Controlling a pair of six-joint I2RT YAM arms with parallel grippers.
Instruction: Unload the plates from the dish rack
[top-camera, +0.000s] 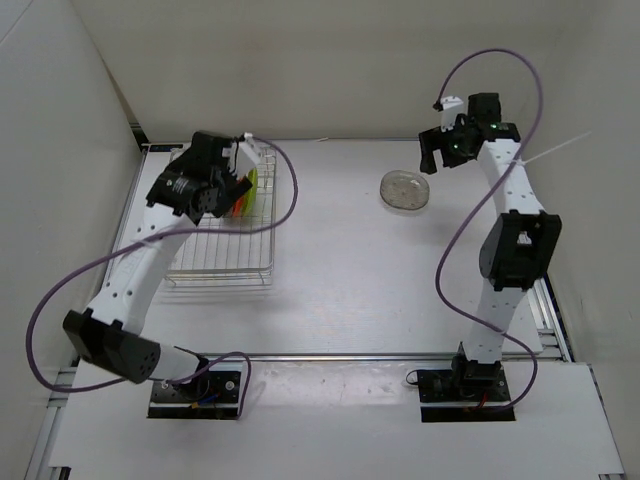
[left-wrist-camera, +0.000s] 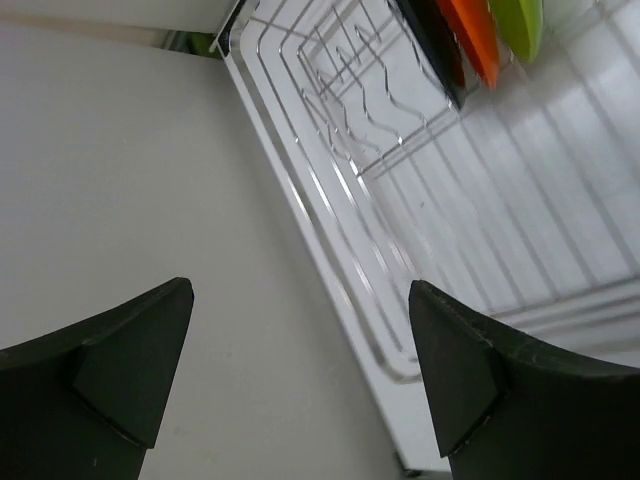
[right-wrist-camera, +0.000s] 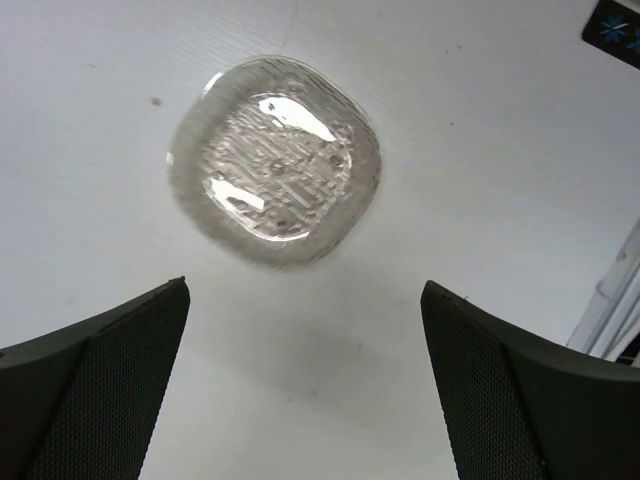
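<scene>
The silver wire dish rack (top-camera: 218, 268) stands at the left of the table. Upright in its far end are a lime green plate (top-camera: 251, 183) and a red-orange plate (top-camera: 241, 203). The left wrist view shows the rack's wires (left-wrist-camera: 335, 150) with a black plate (left-wrist-camera: 437, 50), a red-orange plate (left-wrist-camera: 476, 38) and the lime green plate (left-wrist-camera: 520, 22) at the top edge. My left gripper (top-camera: 235, 190) (left-wrist-camera: 300, 375) is open and empty above the rack, beside the plates. The clear glassy plate (top-camera: 405, 190) (right-wrist-camera: 275, 160) lies flat on the table. My right gripper (top-camera: 432, 158) (right-wrist-camera: 305, 375) is open and empty just above and behind it.
White walls close in the table at the left and back. A metal rail (top-camera: 552, 310) runs along the right edge. Purple cables (top-camera: 290, 190) loop from both arms.
</scene>
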